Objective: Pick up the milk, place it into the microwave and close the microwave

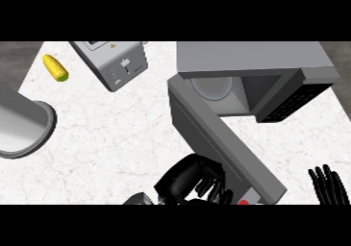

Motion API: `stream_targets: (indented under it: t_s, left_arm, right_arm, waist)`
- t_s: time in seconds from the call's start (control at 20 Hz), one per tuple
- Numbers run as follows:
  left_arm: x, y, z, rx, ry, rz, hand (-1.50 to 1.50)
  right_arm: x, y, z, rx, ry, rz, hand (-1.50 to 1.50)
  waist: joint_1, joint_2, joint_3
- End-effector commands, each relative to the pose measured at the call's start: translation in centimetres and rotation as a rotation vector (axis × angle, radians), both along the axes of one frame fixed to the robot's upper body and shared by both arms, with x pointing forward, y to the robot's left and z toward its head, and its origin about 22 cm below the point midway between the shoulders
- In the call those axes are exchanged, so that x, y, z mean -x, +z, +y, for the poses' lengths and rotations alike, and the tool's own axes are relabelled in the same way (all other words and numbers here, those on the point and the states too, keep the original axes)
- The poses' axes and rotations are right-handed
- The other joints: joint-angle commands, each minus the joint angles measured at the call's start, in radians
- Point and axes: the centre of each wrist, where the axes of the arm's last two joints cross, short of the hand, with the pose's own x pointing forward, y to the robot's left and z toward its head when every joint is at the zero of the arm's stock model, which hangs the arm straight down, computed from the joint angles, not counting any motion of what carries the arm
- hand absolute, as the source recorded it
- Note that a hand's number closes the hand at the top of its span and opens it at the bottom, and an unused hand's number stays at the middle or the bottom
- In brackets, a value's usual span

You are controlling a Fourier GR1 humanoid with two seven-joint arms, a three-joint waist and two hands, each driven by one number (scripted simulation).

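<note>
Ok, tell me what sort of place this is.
Most likely a kitchen: an open microwave, a toaster and a corn cob sit on a pale counter.

You have a white marbled counter [121,139] bearing a grey open-doored microwave [256,57], a grey boxy toaster [114,62] and a grey metal cylinder [15,125]. A yellow corn cob [55,67] lies at its far-left corner.
</note>
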Motion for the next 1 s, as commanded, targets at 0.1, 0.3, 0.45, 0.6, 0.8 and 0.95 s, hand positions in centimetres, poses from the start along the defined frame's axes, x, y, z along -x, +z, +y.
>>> stream_targets:
  t_s: [0.1,0.3,0.45,0.6,0.8,0.95]
  left_arm:
    - [0.3,-2.4,-3.1,-0.072,-0.012,0.063,1.5]
    - [-1.8,-1.8,-3.8,-0.078,0.075,0.082,1.5]
    - [-2.3,-1.2,-4.2,-0.016,0.119,0.083,1.5]
    - [-2.8,-1.3,-4.0,0.071,0.182,0.061,-1.5]
    - [-5.4,0.7,-4.1,0.164,0.255,0.04,-1.5]
    - [-6.9,1.1,-3.9,0.189,0.358,-0.012,-1.5]
  right_arm:
    - [-0.5,2.9,-0.4,-0.091,0.154,-0.13,-1.5]
    - [-1.0,4.4,1.0,-0.109,0.194,-0.169,-1.5]
    - [-2.7,5.9,1.9,-0.105,0.227,-0.173,-1.5]
    - [-2.9,7.1,1.8,-0.101,0.255,-0.195,-1.5]
    - [-2.9,8.4,2.0,-0.089,0.276,-0.205,-1.5]
    - [-3.2,9.2,2.0,-0.093,0.304,-0.215,-1.5]
  waist:
    - [-0.041,0.006,0.0]
    - [-0.074,0.01,-0.001]
    - [-0.102,0.019,-0.003]
    - [-0.123,0.025,-0.004]
    - [-0.168,0.033,-0.005]
    - [-0.179,0.037,-0.004]
